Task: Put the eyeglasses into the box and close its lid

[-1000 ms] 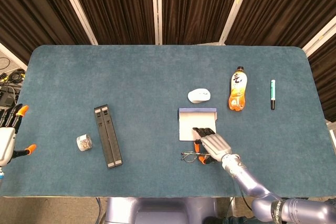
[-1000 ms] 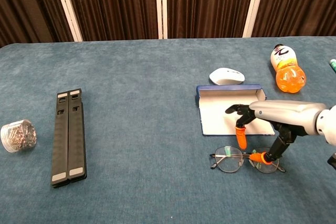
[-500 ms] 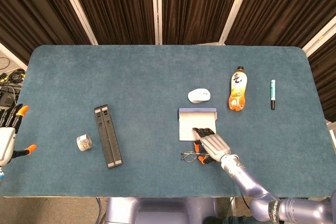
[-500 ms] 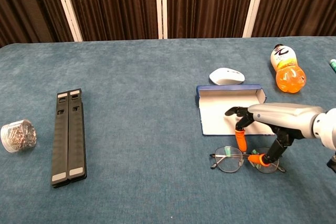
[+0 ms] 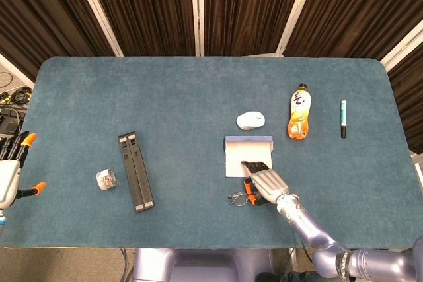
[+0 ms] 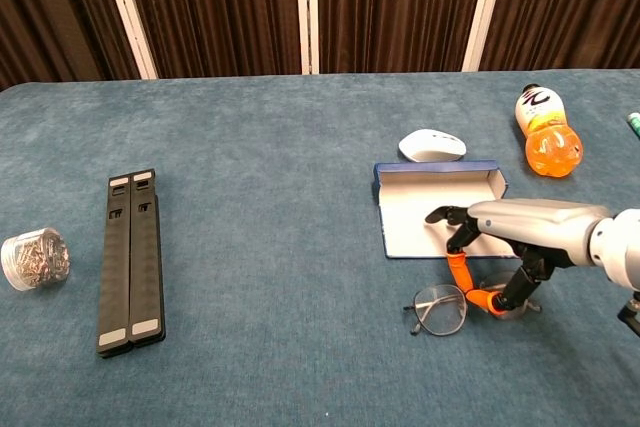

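Note:
The eyeglasses (image 6: 441, 309) (image 5: 236, 197) lie tilted on the blue cloth just in front of the open box (image 6: 436, 169) (image 5: 248, 139), a blue case with a white inside and nothing in it. My right hand (image 6: 520, 227) (image 5: 264, 181) reaches over the box's front edge and pinches the glasses near the bridge between an orange-tipped finger and the thumb. One lens shows to the left of the fingers; the other is mostly hidden under the thumb. My left hand (image 5: 10, 173) hangs off the table's far left edge, fingers spread and holding nothing.
A white mouse (image 6: 432, 145) sits right behind the box. An orange drink bottle (image 6: 545, 132) and a green pen (image 5: 343, 118) lie to the right. A black folded stand (image 6: 132, 259) and a small jar (image 6: 35, 257) are on the left side.
My right hand's finger and thumb have drawn together on the glasses, which have shifted and tilted, their left lens swung nearer the hand. The left hand has not moved.

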Controlling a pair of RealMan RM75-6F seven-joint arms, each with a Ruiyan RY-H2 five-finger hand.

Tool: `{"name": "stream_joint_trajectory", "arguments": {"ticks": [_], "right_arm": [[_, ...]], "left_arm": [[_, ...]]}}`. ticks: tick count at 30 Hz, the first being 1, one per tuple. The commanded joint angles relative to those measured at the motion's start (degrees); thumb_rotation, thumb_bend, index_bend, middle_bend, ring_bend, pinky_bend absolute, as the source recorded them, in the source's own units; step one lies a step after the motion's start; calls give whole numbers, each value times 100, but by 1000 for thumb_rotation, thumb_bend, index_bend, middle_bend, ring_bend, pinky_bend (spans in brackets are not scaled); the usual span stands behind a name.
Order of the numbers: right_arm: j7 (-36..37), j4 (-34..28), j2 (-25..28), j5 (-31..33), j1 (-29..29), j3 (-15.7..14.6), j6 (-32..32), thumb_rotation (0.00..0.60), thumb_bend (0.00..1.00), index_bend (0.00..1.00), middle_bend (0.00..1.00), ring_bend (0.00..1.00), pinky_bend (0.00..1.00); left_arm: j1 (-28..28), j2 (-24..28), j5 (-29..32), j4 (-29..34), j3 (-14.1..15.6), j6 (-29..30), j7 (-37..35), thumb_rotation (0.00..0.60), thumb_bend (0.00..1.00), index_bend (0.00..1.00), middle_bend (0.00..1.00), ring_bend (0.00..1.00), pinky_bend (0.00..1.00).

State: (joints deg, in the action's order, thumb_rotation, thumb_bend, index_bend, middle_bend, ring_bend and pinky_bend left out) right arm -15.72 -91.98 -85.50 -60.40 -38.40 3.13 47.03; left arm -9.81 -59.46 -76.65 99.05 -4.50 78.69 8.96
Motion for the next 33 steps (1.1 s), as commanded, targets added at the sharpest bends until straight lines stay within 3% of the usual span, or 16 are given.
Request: {"name": "stream_joint_trajectory", "arguments": {"ticks": [1,12,21,33], "right_arm": [[13,-4,2,-3,-4,9,8,600,368,612,0,0,0],[252,298,-105,239,-201,470,26,600,369,619,0,0,0],[138,1254,-489,681,-619,871,-117,600,371,627,0,0,0],[137,2064,-865,559,-805,887,-118,600,371,627,0,0,0]], "left_arm": [[-1,1,2,-3,0,-5,-1,600,0,0,0,0,0],[-14,28,69,-25,-31,-55,-80,600,0,0,0,0,0],[-36,57,190,-60,-74,-140,-169,600,0,0,0,0,0],[-108,37,346,-116,-95,-315,-144,600,0,0,0,0,0]]}}
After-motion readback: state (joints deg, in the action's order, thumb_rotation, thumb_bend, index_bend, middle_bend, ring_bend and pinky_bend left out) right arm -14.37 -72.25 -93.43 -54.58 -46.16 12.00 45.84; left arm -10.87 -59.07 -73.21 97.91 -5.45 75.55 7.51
